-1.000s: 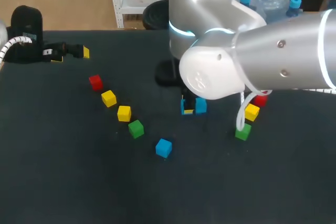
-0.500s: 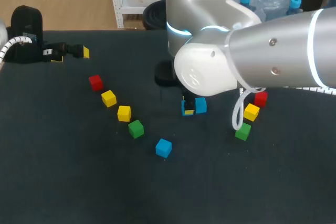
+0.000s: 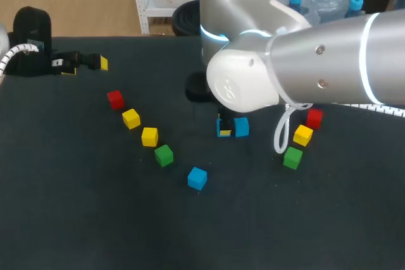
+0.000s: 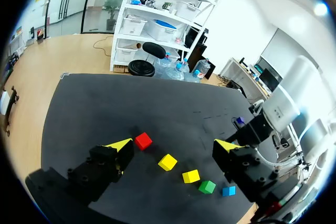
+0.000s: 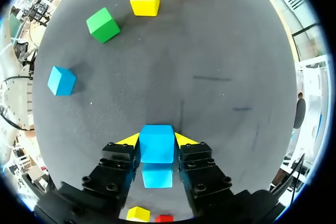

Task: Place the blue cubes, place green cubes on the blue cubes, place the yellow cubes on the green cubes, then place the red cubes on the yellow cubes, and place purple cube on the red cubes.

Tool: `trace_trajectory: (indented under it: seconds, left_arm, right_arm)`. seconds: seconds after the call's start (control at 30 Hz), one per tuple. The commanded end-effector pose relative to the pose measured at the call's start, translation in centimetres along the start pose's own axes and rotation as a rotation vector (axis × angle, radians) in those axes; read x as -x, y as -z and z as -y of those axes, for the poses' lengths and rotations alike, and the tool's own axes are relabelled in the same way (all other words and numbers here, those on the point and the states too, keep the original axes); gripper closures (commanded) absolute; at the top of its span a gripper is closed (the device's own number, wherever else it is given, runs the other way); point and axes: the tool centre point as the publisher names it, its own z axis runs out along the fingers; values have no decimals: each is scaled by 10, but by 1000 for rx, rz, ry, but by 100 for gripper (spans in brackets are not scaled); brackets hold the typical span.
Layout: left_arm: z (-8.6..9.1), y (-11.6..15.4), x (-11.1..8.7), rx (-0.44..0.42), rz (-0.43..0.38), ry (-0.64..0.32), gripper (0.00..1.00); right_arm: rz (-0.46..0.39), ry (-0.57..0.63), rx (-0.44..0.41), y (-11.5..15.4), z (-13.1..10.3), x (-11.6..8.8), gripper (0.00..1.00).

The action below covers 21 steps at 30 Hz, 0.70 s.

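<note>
My right gripper [image 5: 156, 141] is shut on a blue cube [image 5: 156, 142], low over the dark table; the head view shows that gripper [image 3: 229, 128] and cube [image 3: 242, 127] near the middle, half hidden under the arm. A diagonal row lies to its left: red cube [image 3: 115, 98], yellow cube [image 3: 131, 118], a second yellow cube [image 3: 149, 136], green cube [image 3: 164, 155], blue cube [image 3: 197, 177]. To its right sit a red cube [image 3: 314, 118], a yellow cube [image 3: 303, 135] and a green cube [image 3: 292, 157]. My left gripper [image 3: 86, 66] stays open at the far left, empty [image 4: 174, 145].
The row also shows in the left wrist view, with its red cube [image 4: 143, 140] nearest that gripper. Bare dark table [image 3: 95, 219] spreads across the front. The right arm's large body overhangs the middle and right rear of the table.
The right arm's bulk has swung slightly to the left; its gripper and the held blue cube have hardly shifted. The left arm and the loose cubes are unchanged.
</note>
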Motion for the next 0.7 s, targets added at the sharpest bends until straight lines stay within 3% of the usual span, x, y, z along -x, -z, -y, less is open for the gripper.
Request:
trace_trajectory:
  seconds: [0.03, 0.4, 0.43, 0.47, 0.5, 0.7]
  left_arm:
    - [-2, 0, -1, -6, 4, -1, 0]
    - [-2, 0, -1, -6, 4, -1, 0]
    - [-2, 0, -1, -6, 4, -1, 0]
    - [-2, 0, -1, -6, 4, -1, 0]
    - [-2, 0, -1, -6, 4, -1, 0]
    - [-2, 0, -1, -6, 4, -1, 0]
  right_arm:
    - [-3, -1, 5, 0, 2, 1, 100]
    - [-17, -14, 30, -6, 1, -3, 100]
    - [-18, -14, 31, -6, 0, -3, 82]
    - [-17, -13, 34, -6, 0, -3, 55]
    - [-15, -12, 35, -6, 0, -3, 0]
    - [1, -4, 25, -5, 1, -2, 0]
